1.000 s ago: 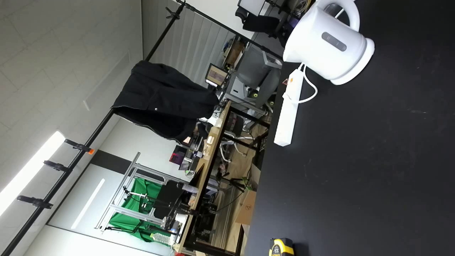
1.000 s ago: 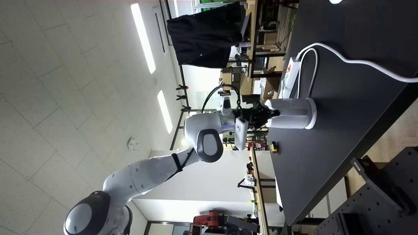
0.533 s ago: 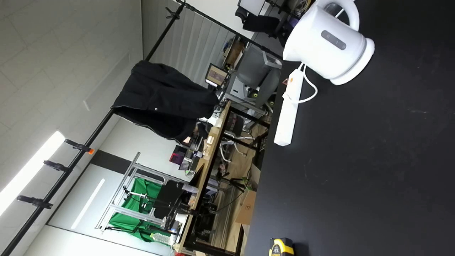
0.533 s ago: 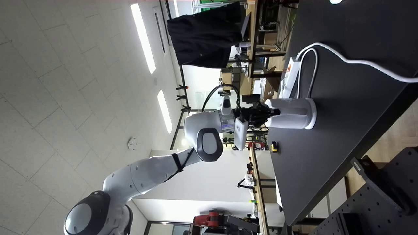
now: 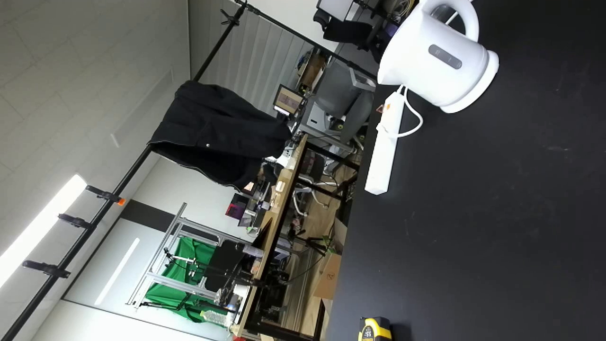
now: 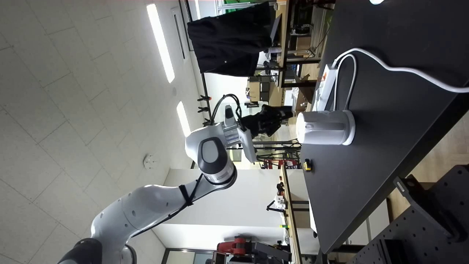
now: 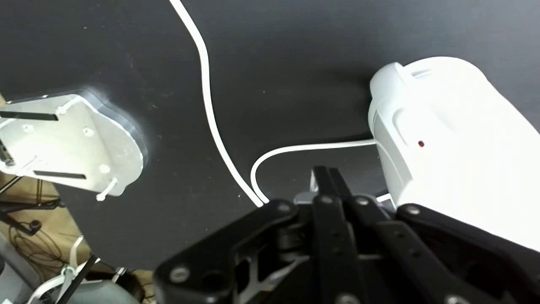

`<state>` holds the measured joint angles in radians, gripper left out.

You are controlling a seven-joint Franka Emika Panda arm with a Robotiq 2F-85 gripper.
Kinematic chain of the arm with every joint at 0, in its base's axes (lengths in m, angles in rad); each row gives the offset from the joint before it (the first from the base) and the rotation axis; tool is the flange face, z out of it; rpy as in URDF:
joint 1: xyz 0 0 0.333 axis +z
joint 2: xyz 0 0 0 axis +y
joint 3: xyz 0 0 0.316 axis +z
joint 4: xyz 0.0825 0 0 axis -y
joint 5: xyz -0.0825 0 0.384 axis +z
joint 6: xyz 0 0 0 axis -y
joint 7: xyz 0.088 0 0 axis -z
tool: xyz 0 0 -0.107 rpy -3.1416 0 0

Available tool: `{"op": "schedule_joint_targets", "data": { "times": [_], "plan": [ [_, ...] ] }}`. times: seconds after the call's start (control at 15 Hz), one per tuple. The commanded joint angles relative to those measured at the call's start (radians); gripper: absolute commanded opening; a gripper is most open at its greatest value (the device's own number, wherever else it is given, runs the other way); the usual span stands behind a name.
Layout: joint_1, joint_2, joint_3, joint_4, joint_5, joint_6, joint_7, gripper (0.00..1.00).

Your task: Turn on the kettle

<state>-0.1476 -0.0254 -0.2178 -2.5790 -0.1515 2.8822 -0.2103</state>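
Note:
The white kettle [image 5: 426, 61] stands on the black table, its grey mark facing that camera and its loop handle at the top of the picture. In an exterior view it also shows from the handle side [image 6: 324, 128]. In the wrist view the kettle [image 7: 472, 169] fills the right side, with a small red dot [image 7: 421, 144] near its handle end. My gripper [image 6: 290, 112] is off the kettle, above its top, apart from it. In the wrist view the fingers [image 7: 327, 171] are pressed together with nothing between them. The arm is out of view in an exterior view.
A white power strip [image 5: 384, 147] lies beside the kettle, with a thin white cord and a thicker white cable [image 6: 410, 70]. A yellow and black tape measure [image 5: 375, 328] sits near the table edge. A pale plate with ties [image 7: 71, 143] is at the wrist view's left.
My gripper was at the top of the kettle's handle side. It has moved up and back, off the kettle, and the arm has tilted. The kettle has not visibly moved.

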Motion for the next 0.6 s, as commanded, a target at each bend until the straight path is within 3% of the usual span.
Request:
{"op": "schedule_joint_targets", "data": {
  "times": [0.0, 0.27, 0.33, 0.4, 0.53],
  "plan": [
    [-0.038, -0.175, 0.024, -0.03, -0.123, -0.086, 0.106, 0.0],
    [-0.058, -0.299, 0.066, -0.03, -0.132, -0.18, 0.101, 0.0],
    [-0.055, -0.317, 0.072, -0.03, -0.121, -0.205, 0.09, 0.26],
    [-0.058, -0.335, 0.082, -0.032, -0.123, -0.227, 0.095, 0.26],
    [-0.056, -0.36, 0.093, -0.037, -0.121, -0.262, 0.09, 0.39]
  ]
}}
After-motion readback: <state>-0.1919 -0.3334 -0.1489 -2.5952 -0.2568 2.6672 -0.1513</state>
